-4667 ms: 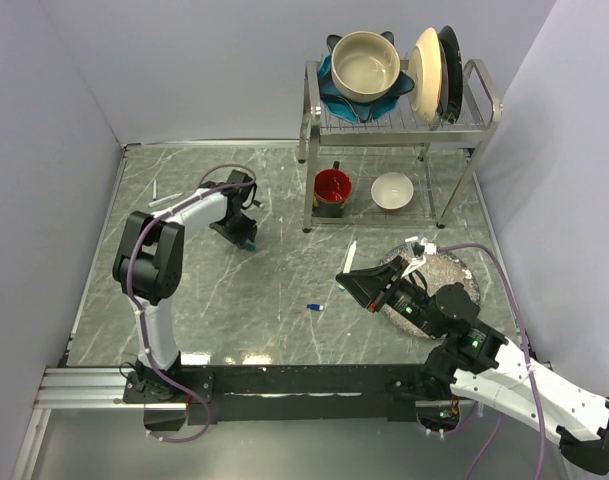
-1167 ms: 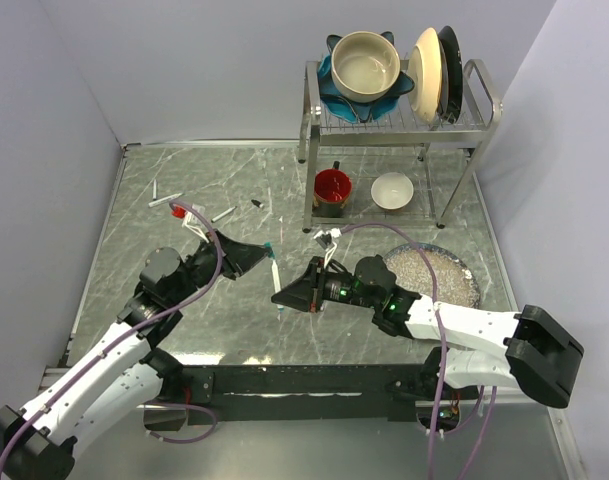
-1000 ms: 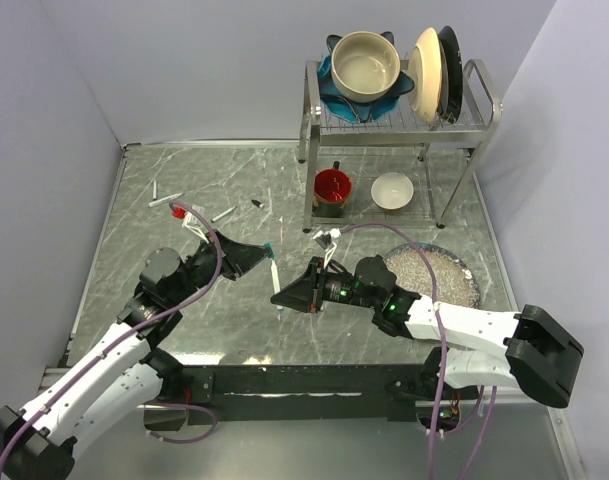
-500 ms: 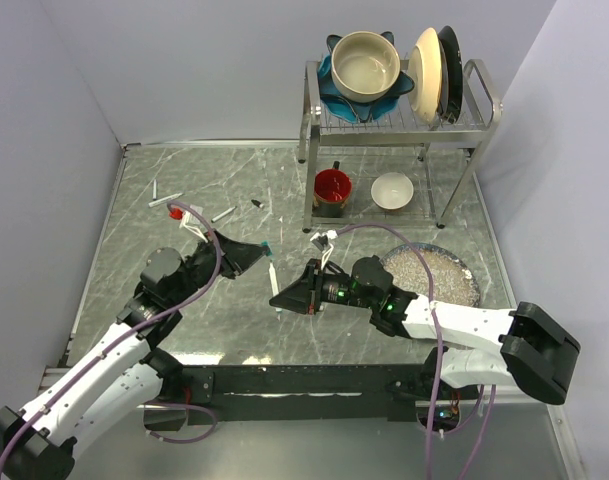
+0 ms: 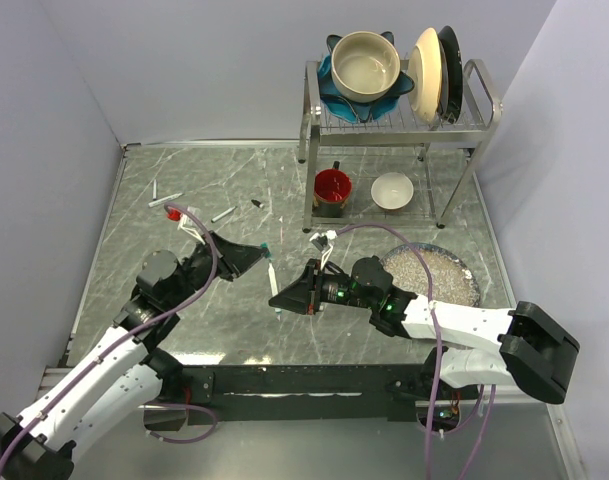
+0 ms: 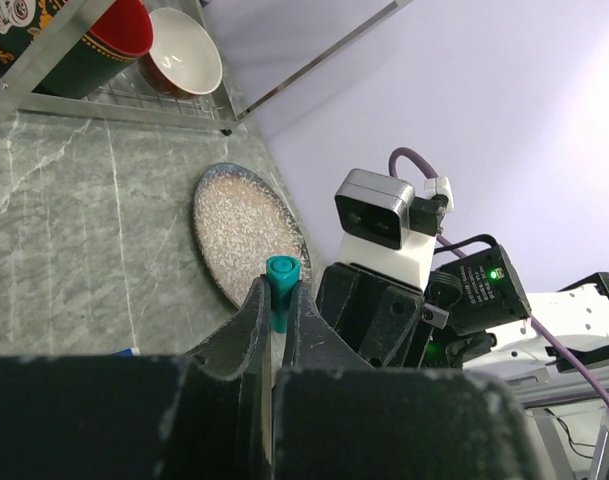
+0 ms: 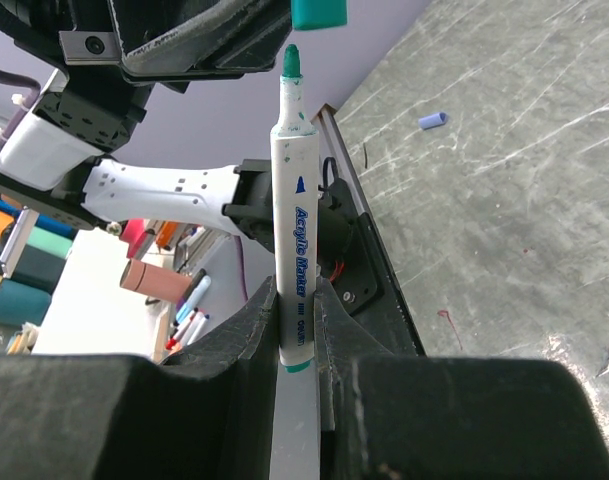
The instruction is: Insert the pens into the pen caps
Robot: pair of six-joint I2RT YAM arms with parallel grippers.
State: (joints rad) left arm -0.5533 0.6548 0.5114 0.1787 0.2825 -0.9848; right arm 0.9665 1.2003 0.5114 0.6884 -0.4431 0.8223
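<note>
My left gripper [image 5: 261, 253] is shut on a teal pen cap [image 5: 267, 247], which shows between its fingers in the left wrist view [image 6: 281, 288]. My right gripper [image 5: 281, 299] is shut on a white pen [image 5: 273, 282] marked "Acrylic Marker" and holds it above the table. In the right wrist view the pen [image 7: 295, 215] points its teal tip [image 7: 292, 60] at the cap [image 7: 319, 11], with a small gap between them. Three more pens [image 5: 164, 200] [image 5: 223, 214] and a black cap [image 5: 256, 204] lie at the back left. A blue cap [image 7: 433, 120] lies on the table.
A dish rack [image 5: 399, 120] with bowls and plates stands at the back right, with a red mug [image 5: 332, 187] and a white bowl [image 5: 392, 190] under it. A speckled plate [image 5: 444, 275] lies behind my right arm. A red part of my left arm shows near the loose pens.
Since 4.7 s ago both arms have come to the middle, cap and pen facing each other. Over the last second the pen has stayed about as far from the cap.
</note>
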